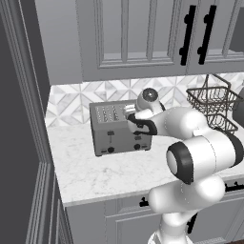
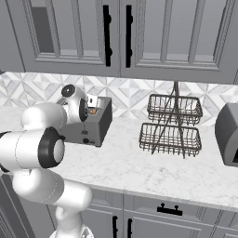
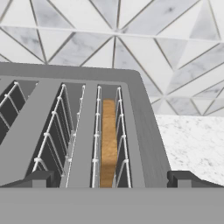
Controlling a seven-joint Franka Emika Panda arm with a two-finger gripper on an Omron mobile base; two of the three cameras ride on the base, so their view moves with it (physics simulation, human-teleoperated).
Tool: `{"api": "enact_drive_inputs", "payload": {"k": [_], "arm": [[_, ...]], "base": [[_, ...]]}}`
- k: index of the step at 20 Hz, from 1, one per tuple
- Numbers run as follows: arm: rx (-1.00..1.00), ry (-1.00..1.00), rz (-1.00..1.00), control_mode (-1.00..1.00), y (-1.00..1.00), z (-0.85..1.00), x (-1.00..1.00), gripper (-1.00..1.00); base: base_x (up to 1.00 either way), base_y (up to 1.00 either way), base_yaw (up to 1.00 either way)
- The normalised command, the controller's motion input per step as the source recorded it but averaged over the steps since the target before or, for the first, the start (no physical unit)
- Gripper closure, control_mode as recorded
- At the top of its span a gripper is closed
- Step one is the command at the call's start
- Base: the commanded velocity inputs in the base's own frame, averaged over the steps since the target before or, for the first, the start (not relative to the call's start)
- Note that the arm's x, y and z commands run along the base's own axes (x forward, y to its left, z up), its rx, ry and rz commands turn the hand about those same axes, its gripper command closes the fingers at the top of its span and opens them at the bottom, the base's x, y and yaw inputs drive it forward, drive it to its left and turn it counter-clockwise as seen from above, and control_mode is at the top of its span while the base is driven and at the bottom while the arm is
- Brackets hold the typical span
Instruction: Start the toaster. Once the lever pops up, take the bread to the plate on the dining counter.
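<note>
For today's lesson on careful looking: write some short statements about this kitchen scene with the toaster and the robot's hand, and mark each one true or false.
1. The bread sits in the rightmost slot of the toaster, seen from the hand camera. True.
2. The hand grips the bread. False: it is open, above the slots.
3. A two-tier wire basket stands on the worktop. True.
4. The basket holds fruit. False: both tiers look empty.
5. The cabinet handles are black. True.
</note>
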Motion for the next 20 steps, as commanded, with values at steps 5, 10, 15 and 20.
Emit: {"api": "enact_drive_inputs", "payload": {"k": [5, 10, 15, 20], "arm": [[0.00, 0.00, 0.00, -1.00, 0.00, 0.00, 0.00, -1.00], [0.00, 0.00, 0.00, -1.00, 0.00, 0.00, 0.00, -1.00], [0.00, 0.00, 0.00, -1.00, 0.00, 0.00, 0.00, -1.00], [0.00, 0.00, 0.00, -1.00, 0.00, 0.00, 0.00, -1.00]], "base": [[0.00, 0.00, 0.00], [0.00, 0.00, 0.00], [0.00, 0.00, 0.00], [0.00, 0.00, 0.00]]}}
